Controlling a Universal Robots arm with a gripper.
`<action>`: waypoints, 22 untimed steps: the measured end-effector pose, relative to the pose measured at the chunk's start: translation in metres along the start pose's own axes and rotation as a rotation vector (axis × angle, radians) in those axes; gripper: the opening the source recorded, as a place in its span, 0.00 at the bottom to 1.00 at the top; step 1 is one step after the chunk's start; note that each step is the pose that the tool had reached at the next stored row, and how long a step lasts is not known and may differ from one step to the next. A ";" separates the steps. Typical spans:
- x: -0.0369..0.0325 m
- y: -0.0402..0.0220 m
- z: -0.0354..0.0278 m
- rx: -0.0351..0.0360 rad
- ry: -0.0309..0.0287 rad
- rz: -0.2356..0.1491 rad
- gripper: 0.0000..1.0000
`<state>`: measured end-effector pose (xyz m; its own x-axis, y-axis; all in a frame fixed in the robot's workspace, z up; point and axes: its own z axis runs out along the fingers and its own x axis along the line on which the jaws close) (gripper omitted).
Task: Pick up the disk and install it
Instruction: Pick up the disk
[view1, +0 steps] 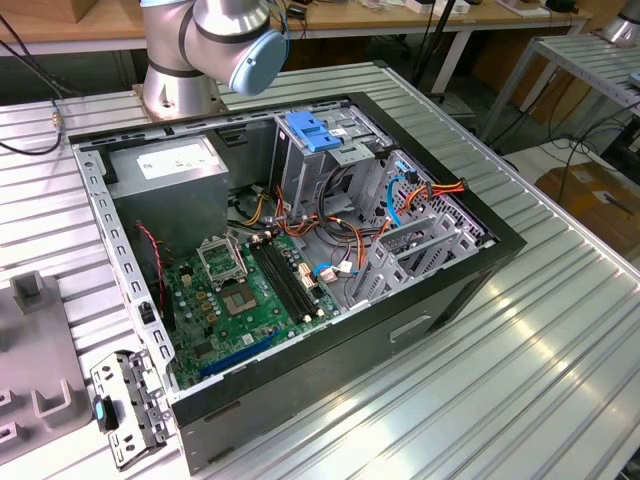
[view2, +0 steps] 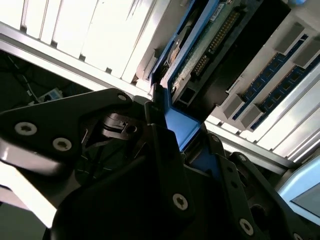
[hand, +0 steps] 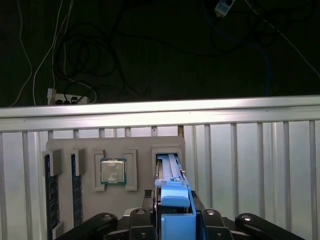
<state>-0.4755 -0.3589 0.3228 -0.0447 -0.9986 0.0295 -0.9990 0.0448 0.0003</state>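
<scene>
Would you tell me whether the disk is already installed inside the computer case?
No; in the first wrist view the disk stands in the gray holder's slot, right at the gripper.

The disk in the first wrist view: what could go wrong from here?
The gripper holds the disk only by its blue end tab, so it may tilt or slip leaving the grey holder. The processor and memory sticks sit close beside it and could get knocked. In the exterior view, loose cables crowd the computer case and might snag the disk.
</scene>
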 end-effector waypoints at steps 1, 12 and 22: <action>0.0001 0.0000 -0.0031 0.0000 0.0000 0.000 0.37; 0.0007 0.0000 -0.0214 0.0000 0.0000 0.000 0.37; 0.0007 0.0000 -0.0247 -0.0001 0.0001 0.000 0.37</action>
<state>-0.4755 -0.3589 0.3476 -0.0448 -0.9986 0.0296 -0.9990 0.0448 0.0004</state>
